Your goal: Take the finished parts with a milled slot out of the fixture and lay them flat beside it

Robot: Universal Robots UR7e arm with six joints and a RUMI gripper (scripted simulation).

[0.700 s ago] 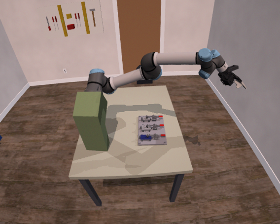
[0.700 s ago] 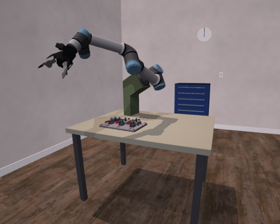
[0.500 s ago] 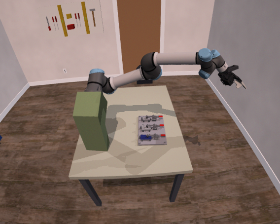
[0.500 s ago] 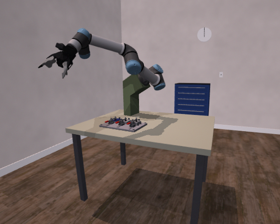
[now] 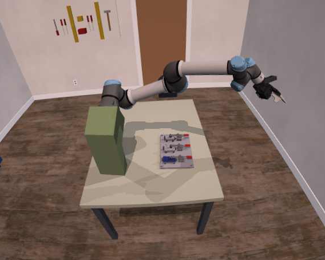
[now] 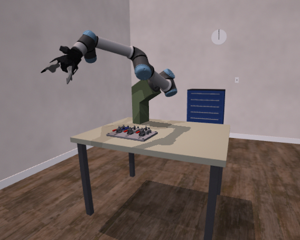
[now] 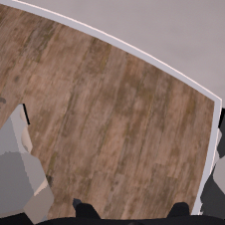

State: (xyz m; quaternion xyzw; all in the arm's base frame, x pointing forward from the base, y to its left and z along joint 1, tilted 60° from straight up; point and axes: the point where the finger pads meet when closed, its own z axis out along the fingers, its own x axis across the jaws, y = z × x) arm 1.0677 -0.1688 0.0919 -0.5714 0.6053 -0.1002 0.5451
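Observation:
The fixture plate lies on the table. It bears three clamp stations in a row, each with a red-tipped handle. The blue blank sits in the station nearest the top camera. One grey finished part sits in the middle station and another grey finished part in the far one; their slots are too small to make out. My gripper is open and empty, high up beyond the table's edge, far from the fixture. In the wrist view its fingers stand wide apart over the floor.
A green pedestal carries the arm at the table's left side in the top view. Walls stand beyond the gripper. A blue drawer cabinet stands behind the table in the exterior view.

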